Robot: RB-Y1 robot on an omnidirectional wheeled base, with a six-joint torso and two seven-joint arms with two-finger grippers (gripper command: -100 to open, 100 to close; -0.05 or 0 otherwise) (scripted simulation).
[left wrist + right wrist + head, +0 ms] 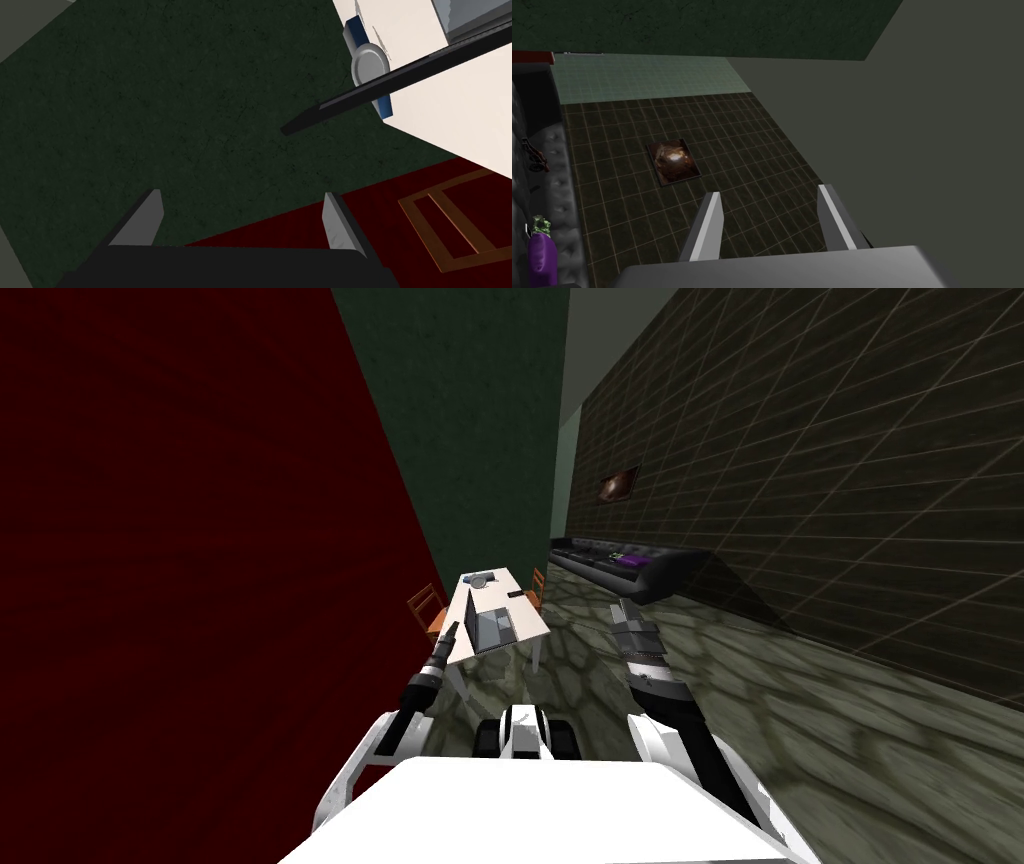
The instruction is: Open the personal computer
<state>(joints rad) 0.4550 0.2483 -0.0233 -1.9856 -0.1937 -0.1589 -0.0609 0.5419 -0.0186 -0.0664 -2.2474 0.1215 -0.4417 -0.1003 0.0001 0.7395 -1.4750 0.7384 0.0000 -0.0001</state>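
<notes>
Grey laptop (pixel 495 628) on white table (pixel 465 608), lid edge (pixel 400 75) lying crosswise just beyond left pincer (pixel 242 194), the nearer one; right pincer (pixel 769 191) well apart, both wide.

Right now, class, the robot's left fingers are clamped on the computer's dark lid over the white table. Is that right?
No: the left wrist view shows the left fingers open and empty, short of the computer's dark lid over the white table.

Dim, flat lighting throughout; head view stretches toward its corners.
</notes>
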